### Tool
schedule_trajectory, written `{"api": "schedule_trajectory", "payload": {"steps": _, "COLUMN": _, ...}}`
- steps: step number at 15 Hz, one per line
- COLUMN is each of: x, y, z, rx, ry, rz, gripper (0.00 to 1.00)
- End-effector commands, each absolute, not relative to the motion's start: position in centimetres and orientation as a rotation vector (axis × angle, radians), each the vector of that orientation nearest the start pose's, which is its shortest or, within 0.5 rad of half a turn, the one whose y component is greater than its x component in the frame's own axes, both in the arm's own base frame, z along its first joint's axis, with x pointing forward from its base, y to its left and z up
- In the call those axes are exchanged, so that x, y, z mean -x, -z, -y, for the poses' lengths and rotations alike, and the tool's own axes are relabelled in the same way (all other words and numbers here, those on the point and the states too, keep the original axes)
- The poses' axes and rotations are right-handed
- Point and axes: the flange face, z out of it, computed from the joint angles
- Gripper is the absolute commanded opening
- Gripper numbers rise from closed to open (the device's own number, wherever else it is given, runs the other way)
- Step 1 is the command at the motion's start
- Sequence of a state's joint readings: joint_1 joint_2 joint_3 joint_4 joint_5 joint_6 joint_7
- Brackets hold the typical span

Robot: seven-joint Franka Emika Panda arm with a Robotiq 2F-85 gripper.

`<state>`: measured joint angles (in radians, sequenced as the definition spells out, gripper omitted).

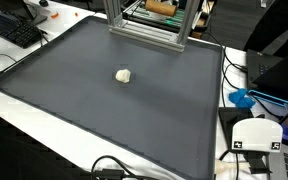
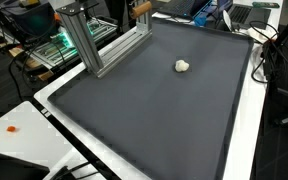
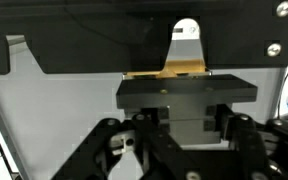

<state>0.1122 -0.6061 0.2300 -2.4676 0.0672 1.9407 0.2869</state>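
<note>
Lying alone on the dark grey mat (image 1: 114, 110) is a small white lump (image 1: 124, 75), a crumpled or rounded thing whose make cannot be told; in both exterior views it sits on the far half of the mat, well apart from everything else (image 2: 183, 66). The mat covers most of the white worktop (image 1: 44, 140), whose bare edge shows around it. At the far edge of the mat stands an aluminium frame (image 1: 149, 28) of slotted bars, with a tan wooden block (image 2: 142, 9) just behind it. A black keyboard (image 1: 12, 28) lies at the far left off the mat, a blue object (image 1: 242, 98) lies at the right beside cables, and a white device (image 1: 256, 135) with dark markers sits near the right corner.

Neither exterior view shows the arm over the mat. The wrist view shows the gripper (image 3: 174, 150) from behind, its black linkages spread to either side at the bottom of the picture; the gripper is a little over half open. Beyond it is a dark block (image 3: 187, 92) and a pale bracket (image 3: 187, 45) above it.
</note>
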Motion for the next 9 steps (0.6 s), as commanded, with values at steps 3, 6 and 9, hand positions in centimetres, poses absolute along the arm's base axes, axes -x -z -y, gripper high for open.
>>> {"api": "schedule_trajectory", "payload": {"steps": 3, "x": -39.0, "y": -51.3, "z": -13.8, "rx": 3.170, "ry": 0.255, "rz": 0.014, "gripper": 0.35}}
{"api": "schedule_trajectory", "payload": {"steps": 6, "x": -40.7, "y": -50.8, "z": -14.4, "rx": 3.141, "ry": 0.306, "rz": 0.030, "gripper": 0.35}}
{"api": "schedule_trajectory", "payload": {"steps": 9, "x": -42.5, "y": -50.4, "z": -14.9, "rx": 3.093, "ry": 0.428, "rz": 0.056, "gripper": 0.35}}
